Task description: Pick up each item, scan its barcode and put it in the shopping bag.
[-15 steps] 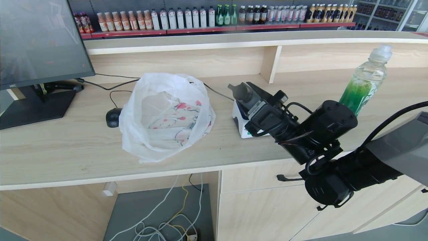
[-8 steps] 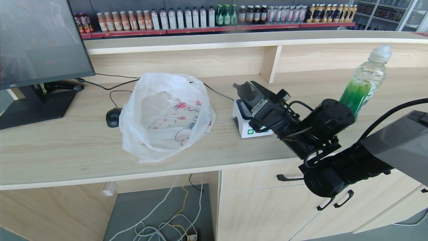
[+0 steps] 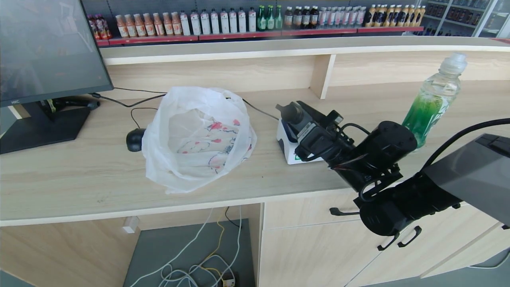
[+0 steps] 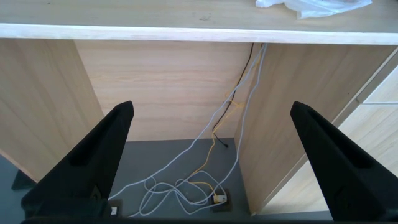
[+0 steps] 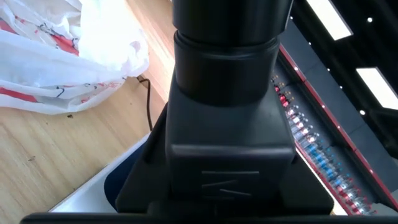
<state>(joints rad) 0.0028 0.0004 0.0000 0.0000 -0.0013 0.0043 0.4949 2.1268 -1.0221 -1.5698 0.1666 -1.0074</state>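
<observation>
I am holding the black item [image 3: 290,110] in my clamped right gripper [image 3: 301,120], just above the white scanner [image 3: 287,150]. My left gripper [image 4: 211,109] is hanging wide open and empty below the counter [image 3: 79,179] edge. The bottle [image 3: 432,99] is standing upright right of the scanner, the shopping bag [image 3: 199,135] left.

Bright, even overhead light from ceiling strips [image 5: 328,17]; soft shadows under the counter [image 3: 79,183]

The light wooden counter [image 3: 79,179] carries a black monitor stand [image 3: 44,127] at the left. A black mouse [image 3: 134,139] lies just beside the open white shopping bag [image 3: 199,135]. Further right stand a white scanner and an upright green bottle [image 3: 432,99].
</observation>
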